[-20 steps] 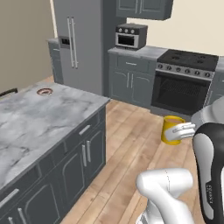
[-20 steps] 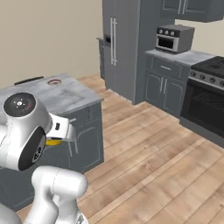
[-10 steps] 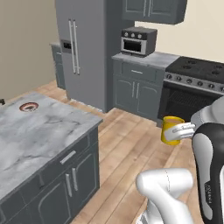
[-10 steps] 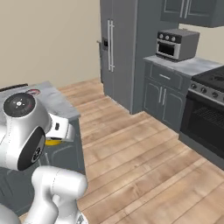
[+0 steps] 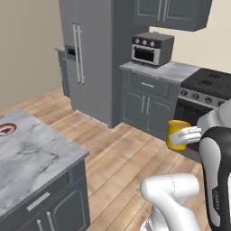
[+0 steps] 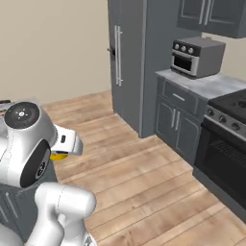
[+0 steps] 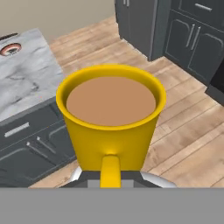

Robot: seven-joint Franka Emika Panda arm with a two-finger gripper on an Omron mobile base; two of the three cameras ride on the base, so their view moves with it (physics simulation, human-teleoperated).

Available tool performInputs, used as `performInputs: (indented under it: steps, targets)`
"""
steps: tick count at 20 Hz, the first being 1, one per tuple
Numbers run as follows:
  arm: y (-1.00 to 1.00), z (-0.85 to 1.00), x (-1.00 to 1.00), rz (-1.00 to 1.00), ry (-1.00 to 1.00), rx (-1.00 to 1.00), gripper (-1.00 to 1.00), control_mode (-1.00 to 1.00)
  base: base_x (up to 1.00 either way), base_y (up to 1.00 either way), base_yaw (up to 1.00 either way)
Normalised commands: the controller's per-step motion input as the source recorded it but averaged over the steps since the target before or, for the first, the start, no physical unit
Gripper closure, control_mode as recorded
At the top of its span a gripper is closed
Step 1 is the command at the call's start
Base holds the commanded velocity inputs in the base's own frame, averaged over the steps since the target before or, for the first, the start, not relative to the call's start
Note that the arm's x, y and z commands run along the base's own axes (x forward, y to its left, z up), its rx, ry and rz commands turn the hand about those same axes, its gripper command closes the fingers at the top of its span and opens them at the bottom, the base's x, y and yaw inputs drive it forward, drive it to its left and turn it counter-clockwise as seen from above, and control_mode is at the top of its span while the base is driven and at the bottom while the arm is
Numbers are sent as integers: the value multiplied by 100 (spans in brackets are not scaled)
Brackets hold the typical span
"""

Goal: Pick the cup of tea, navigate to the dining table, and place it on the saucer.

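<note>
- Arm bent up high on the right of the left base view, hand reaching out to the left.
- Gripper squeezed shut on the handle of the cup of tea, holding it up in the air over the wood floor.
- Cup standing straight up, yellow, full of brown tea, seen close up from the hand view with the handle facing the camera.
- A bit of yellow peeking out beside the white arm in the right base view.
- Saucer lying flat on the dining table, well apart from the cup, at the far left edge.
- Same saucer up in the top left corner of the hand view.
- Table top grey and white like marble, dark drawers under it.
- Tall grey fridge at the back, a little oven on the counter next to it, a stove on the right.
</note>
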Motion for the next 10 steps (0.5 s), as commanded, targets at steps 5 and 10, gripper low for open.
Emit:
performInputs:
  steps: [5, 10]
  targets:
    - [0, 0, 0, 0, 0, 0, 100, 100, 100, -37, 32]
    - [0, 0, 0, 0, 0, 0, 100, 100, 100, -31, 40]
